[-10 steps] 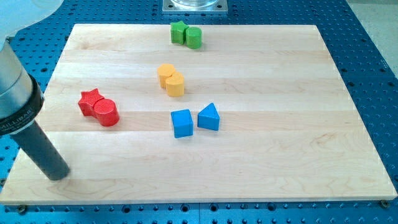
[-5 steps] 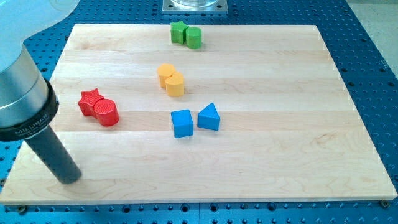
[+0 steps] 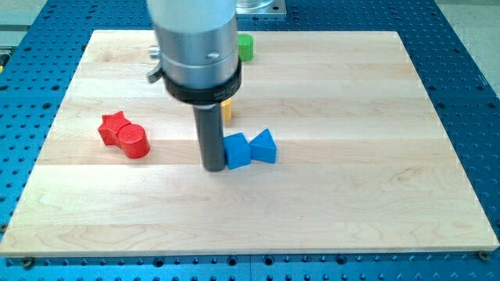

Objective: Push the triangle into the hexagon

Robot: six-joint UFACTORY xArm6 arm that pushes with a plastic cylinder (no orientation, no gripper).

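- The tip is the blunt end of a plain rod; there are no fingers to spread or pinch, so it can only push.
- It rests on the wooden board, touching the left side of the blue cube.
- Just beyond the cube, to the view's right, sits the blue triangle, touching the cube or very nearly so.
- Judged from this line-up, a push would reach the triangle only through the cube.
- The arm body hides the blocks toward the view's top: only a sliver of a yellow block and part of a green cylinder show, so the hexagon cannot be made out.
- Well to the tip's left lie a red star and red cylinder, touching.
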